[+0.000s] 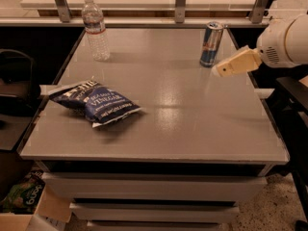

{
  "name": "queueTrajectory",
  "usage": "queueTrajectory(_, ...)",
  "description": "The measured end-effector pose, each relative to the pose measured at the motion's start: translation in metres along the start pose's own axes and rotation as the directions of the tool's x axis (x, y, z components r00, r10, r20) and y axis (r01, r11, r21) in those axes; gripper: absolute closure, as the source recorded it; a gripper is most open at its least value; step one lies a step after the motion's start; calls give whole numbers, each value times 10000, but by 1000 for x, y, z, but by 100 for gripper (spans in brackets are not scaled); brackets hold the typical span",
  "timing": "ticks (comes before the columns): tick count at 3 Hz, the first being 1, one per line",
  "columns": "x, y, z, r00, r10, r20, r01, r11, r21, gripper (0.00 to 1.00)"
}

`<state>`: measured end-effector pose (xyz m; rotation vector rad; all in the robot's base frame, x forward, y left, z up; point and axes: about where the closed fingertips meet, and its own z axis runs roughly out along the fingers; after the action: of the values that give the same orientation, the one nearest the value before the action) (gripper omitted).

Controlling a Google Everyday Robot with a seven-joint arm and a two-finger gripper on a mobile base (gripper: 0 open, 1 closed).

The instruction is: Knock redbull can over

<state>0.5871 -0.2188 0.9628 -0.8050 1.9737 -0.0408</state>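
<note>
The redbull can (211, 44) stands upright at the back right of the grey table (192, 124); it is blue and silver with a silver top. My gripper (222, 70) is a cream wedge reaching in from the right on a white arm (286, 41). Its tip is just right of and a little in front of the can's base, close to it but apart. Nothing is visibly held.
A clear water bottle (95, 29) stands at the back left. A dark blue chip bag (94, 102) lies at the front left. A railing with metal posts (180, 4) runs behind the table. A dark stand (293, 105) is by the right edge.
</note>
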Motion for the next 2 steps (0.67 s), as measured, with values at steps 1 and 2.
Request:
queueTrajectory(1,-18,-13,26,9951,271,952,-279,9996,73,0)
queueTrajectory(2,-30,-19,57,9853,608,1599,-571,9980,-275,0)
